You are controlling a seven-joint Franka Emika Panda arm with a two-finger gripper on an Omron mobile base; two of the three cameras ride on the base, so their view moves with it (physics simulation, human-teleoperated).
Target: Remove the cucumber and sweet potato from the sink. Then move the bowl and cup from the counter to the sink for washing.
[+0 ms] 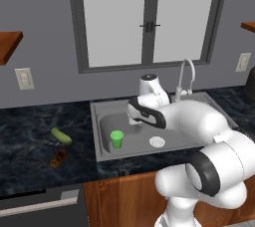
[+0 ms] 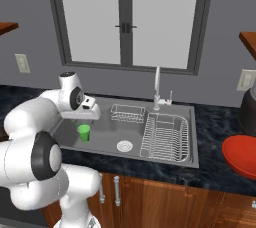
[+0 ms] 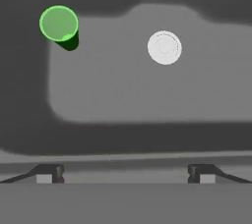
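I see my gripper [image 3: 125, 174] wide open and holding nothing, its fingertips at the bottom of the hand view above the sink [image 3: 147, 90]. The cup [image 1: 117, 139] stands upright in the basin, centre-left. The cucumber [image 1: 61, 136] and sweet potato [image 1: 58, 159] lie on the counter [image 1: 30, 151], left. The bowl [image 2: 241, 156] sits at the right edge of the right base view

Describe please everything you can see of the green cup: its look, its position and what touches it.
The cup is a small, bright green, tapered tumbler with no handle, plain and smooth, like plastic. It stands upright with its mouth up on the floor of the sink, in the left part of the basin, apart from the white drain. In the hand view it appears empty. Nothing touches it except the sink floor; the open gripper is above, away from it.
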